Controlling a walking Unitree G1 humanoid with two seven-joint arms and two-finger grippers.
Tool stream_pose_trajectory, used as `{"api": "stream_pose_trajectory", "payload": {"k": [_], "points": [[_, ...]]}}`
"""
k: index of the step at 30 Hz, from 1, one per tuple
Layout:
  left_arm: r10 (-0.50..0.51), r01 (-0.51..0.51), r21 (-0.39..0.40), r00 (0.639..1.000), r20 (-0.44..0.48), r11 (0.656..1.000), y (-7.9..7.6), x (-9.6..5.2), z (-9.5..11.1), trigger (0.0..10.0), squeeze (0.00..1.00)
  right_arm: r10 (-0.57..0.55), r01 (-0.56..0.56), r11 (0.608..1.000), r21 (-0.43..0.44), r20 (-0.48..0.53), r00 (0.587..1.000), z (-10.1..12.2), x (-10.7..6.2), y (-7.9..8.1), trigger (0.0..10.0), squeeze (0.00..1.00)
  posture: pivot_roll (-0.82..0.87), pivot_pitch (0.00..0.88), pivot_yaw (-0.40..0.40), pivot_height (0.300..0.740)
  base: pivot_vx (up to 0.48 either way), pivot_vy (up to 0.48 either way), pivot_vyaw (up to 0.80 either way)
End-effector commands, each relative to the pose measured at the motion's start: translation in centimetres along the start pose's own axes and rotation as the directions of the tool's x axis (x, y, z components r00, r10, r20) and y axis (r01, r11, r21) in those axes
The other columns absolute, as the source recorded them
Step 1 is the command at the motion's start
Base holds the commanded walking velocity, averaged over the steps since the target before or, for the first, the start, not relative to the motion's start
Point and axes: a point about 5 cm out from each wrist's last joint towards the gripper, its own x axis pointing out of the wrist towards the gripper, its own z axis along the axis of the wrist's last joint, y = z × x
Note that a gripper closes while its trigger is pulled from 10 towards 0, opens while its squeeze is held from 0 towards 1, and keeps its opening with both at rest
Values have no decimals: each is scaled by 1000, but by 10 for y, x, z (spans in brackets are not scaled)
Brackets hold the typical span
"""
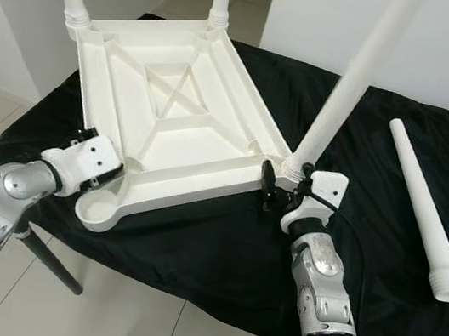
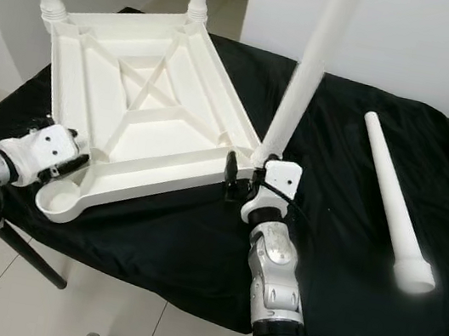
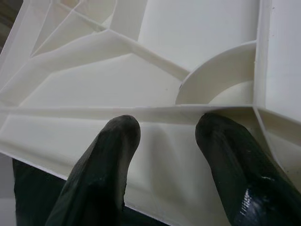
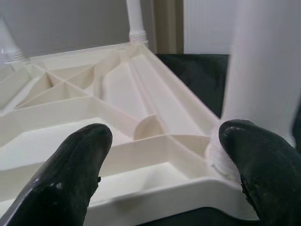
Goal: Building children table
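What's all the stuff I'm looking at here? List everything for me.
Tabletop: one, white, upside down on the cloth.
Fitted legs: three, white, standing up from its corners.
Loose leg: one, white, lying on the cloth at the right.
Empty socket: one, white, near left corner.
Cloth: one, black, covering the work surface.
Left end effector: open, at the tabletop's rim by the socket.
Right end effector: open, at the near fitted leg's corner.

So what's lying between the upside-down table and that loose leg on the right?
Just bare black cloth, seen in both eye views, between the table top and the loose leg.
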Motion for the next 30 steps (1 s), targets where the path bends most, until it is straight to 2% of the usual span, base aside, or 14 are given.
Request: {"api": "stream_pose_trajectory", "payload": {"k": [1, 4, 8, 12, 14, 18, 23, 26, 27, 30], "points": [[-105, 105, -9, 994, 14, 994, -17, 4, 3, 10000, 0, 0, 0, 1000, -4, -15, 1000, -3, 4, -6, 10000, 0, 71, 109, 1, 740, 0, 0, 0], [-102, 102, -19, 994, 40, 995, -20, 7, 10, 10000, 0, -8, 7, 1000, -19, -23, 1000, -4, 8, -13, 10000, 0, 75, 110, -8, 740, 0, 0, 0], [-97, 103, -49, 989, 110, 994, -33, 14, 30, 10000, 0, -51, 50, 998, -49, -29, 998, -2, 19, -36, 10000, 0, 83, 111, -13, 740, 0, 0, 0], [-94, 102, -58, 988, 126, 993, -38, 15, 36, 10000, 0, -64, 63, 997, -53, -25, 998, -1, 22, -44, 10000, 0, 85, 110, -14, 740, 0, 0, 0], [-57, 73, -102, 987, 151, 992, -42, 21, 47, 10000, 0, -67, 67, 997, -33, -3, 998, 2, 24, -50, 10000, 0, 89, 109, -12, 740, 0, 0, 0], [-14, 39, -139, 985, 172, 990, -43, 26, 56, 10000, 0, -56, 56, 998, -14, 21, 998, 4, 25, -50, 10000, 0, 89, 108, -11, 740, 0, 0, 0], [17, 23, -209, 983, 185, 978, -41, 32, 64, 10000, 0, -24, 25, 1000, -16, 24, 999, 1, 21, -38, 10000, 0, 82, 114, -5, 740, 0, 0, 0], [9, 32, -216, 982, 188, 976, -40, 31, 64, 10000, 0, -20, 21, 1000, -24, 22, 1000, 0, 19, -36, 10000, 0, 82, 115, -4, 740, 0, 0, 0], [-6, 45, -212, 983, 182, 976, -36, 27, 63, 10000, 0, -20, 21, 999, -43, 23, 1000, -5, 12, -31, 10000, 0, 80, 118, -4, 740, 0, 0, 0], [-15, 50, -200, 985, 172, 979, -33, 25, 61, 10000, 0, -47, 49, 998, -45, 32, 998, -7, 6, -29, 10000, 0, 79, 119, -3, 740, 0, 0, 0]]}}
